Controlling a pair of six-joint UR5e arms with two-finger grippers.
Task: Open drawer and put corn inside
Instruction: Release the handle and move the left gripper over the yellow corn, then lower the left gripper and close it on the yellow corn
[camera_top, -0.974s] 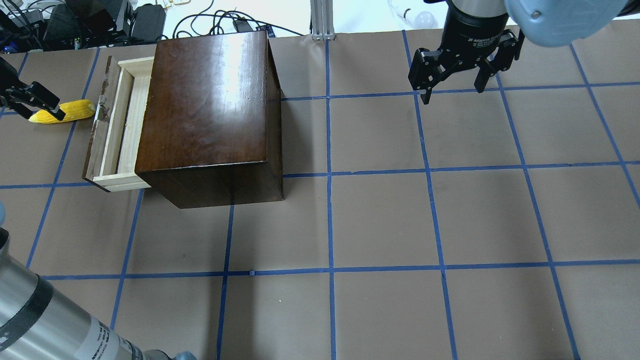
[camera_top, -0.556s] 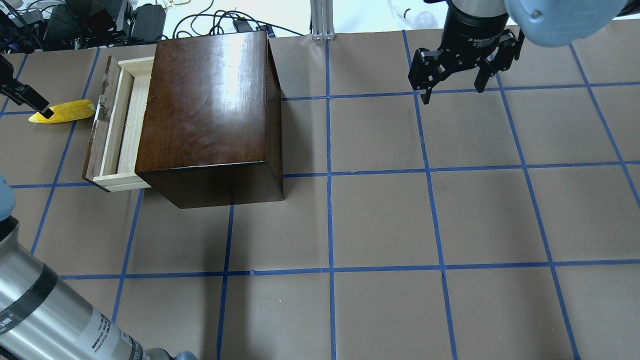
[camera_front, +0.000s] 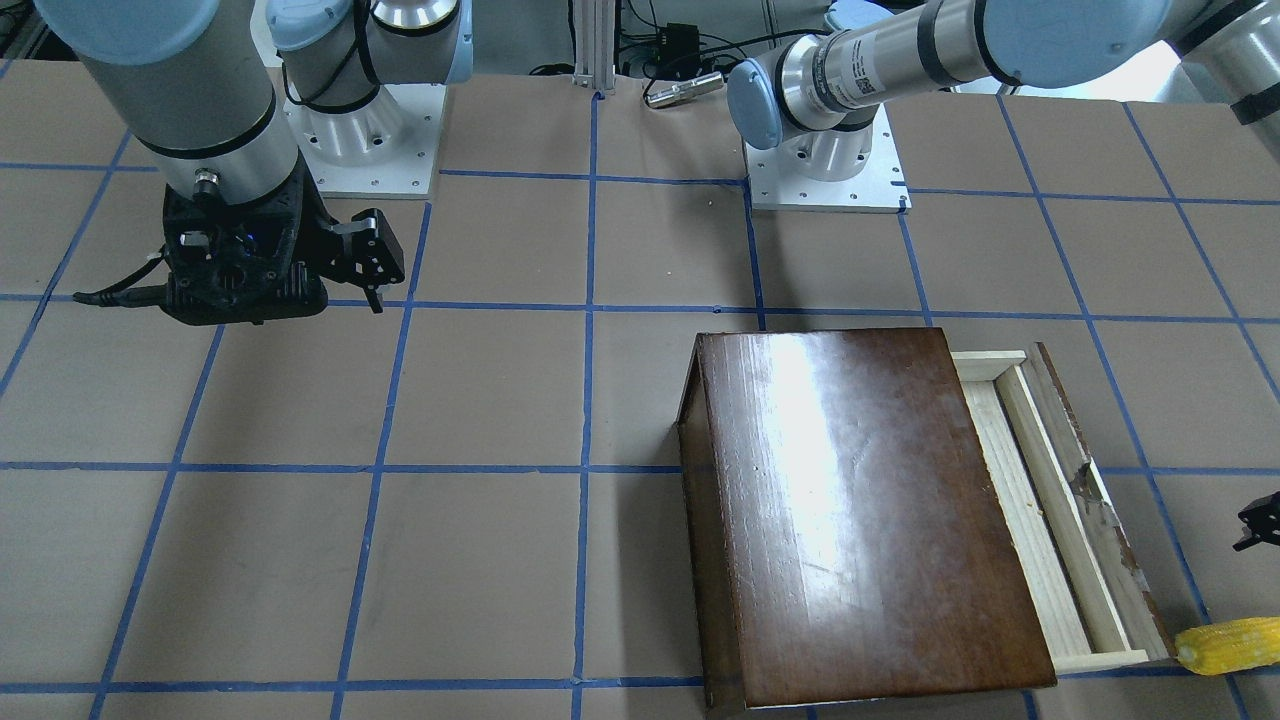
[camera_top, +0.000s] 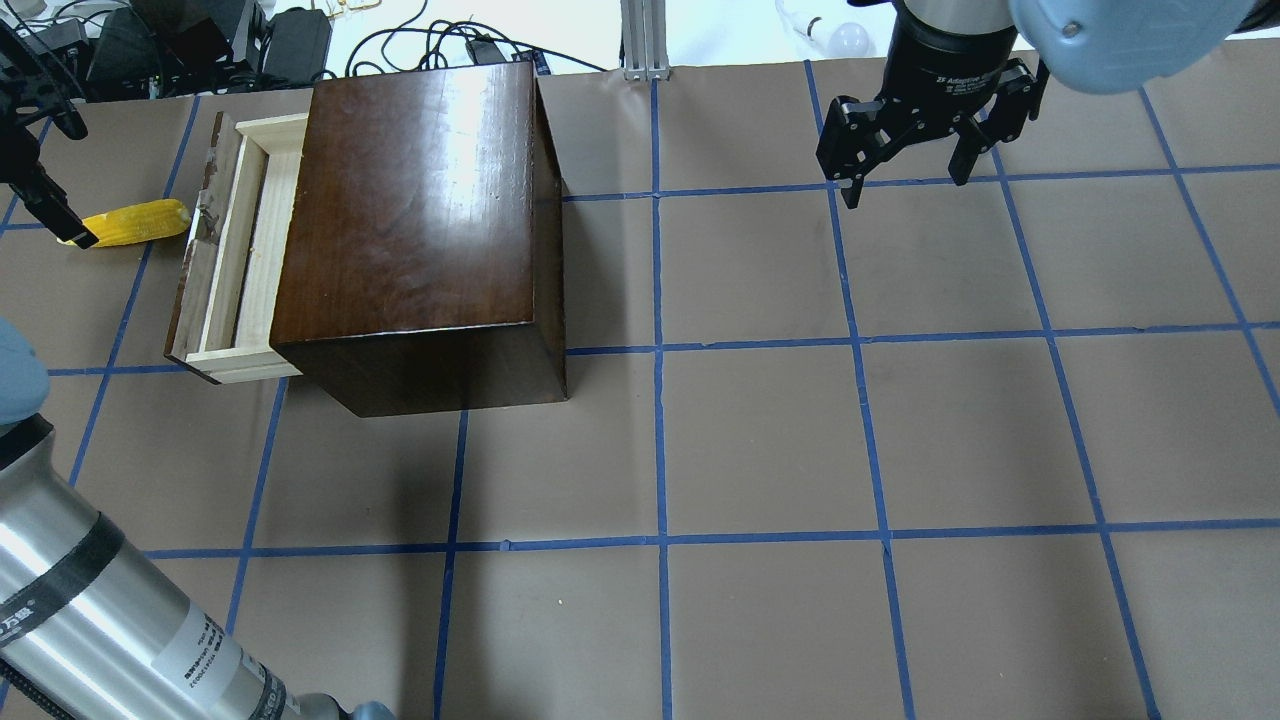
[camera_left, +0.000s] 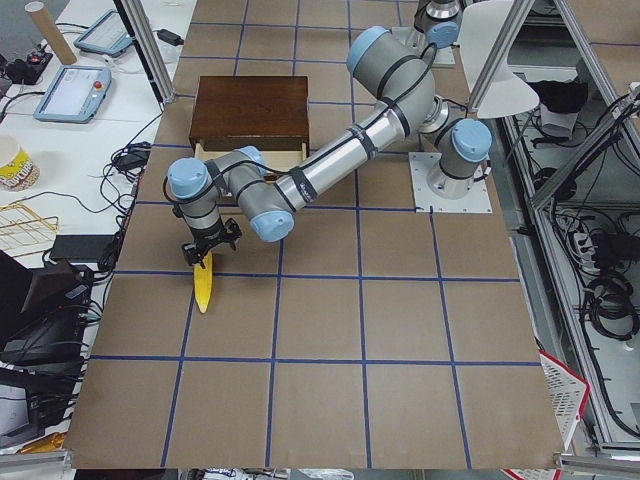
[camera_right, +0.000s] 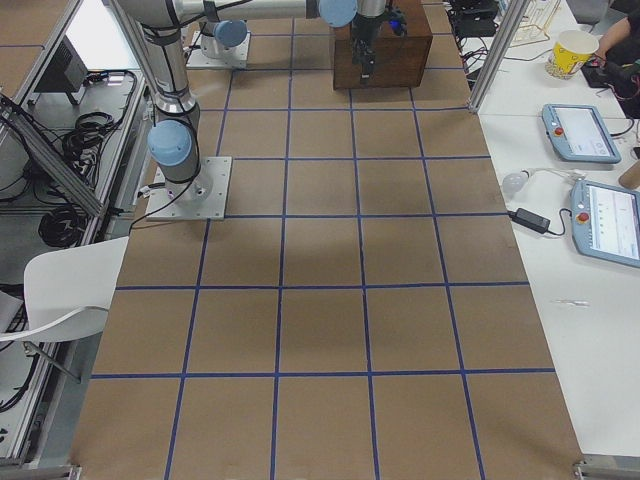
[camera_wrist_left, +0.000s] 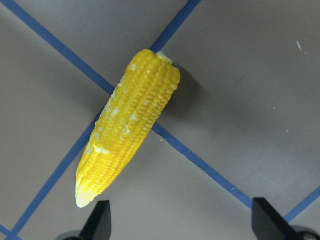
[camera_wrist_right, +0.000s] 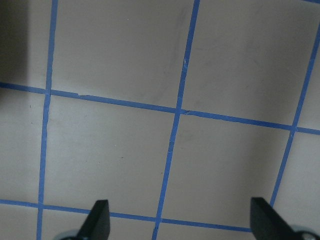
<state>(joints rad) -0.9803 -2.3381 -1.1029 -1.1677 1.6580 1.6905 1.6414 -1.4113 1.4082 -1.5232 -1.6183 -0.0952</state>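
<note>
The yellow corn (camera_top: 135, 222) lies on the table just left of the drawer (camera_top: 235, 255), which is pulled partly out of the dark-brown cabinet (camera_top: 410, 220). The drawer's pale tray is empty. My left gripper (camera_top: 78, 185) is open and hovers over the corn's tapered end without touching it. In the left wrist view the corn (camera_wrist_left: 127, 125) lies on a blue tape line above the wide-apart fingertips (camera_wrist_left: 100, 220). The corn (camera_front: 1228, 645) and the drawer (camera_front: 1040, 520) also show in the front view. My right gripper (camera_top: 908, 190) is open and empty, far to the right.
The table is covered in brown paper with a blue tape grid (camera_top: 660, 450). Cables and equipment (camera_top: 150, 40) lie beyond the far edge behind the cabinet. The right wrist view shows only bare paper and tape lines (camera_wrist_right: 175, 112).
My left gripper has come down toward the corn and shifted sideways. The corn stays in place on the table. The right arm has not moved.
</note>
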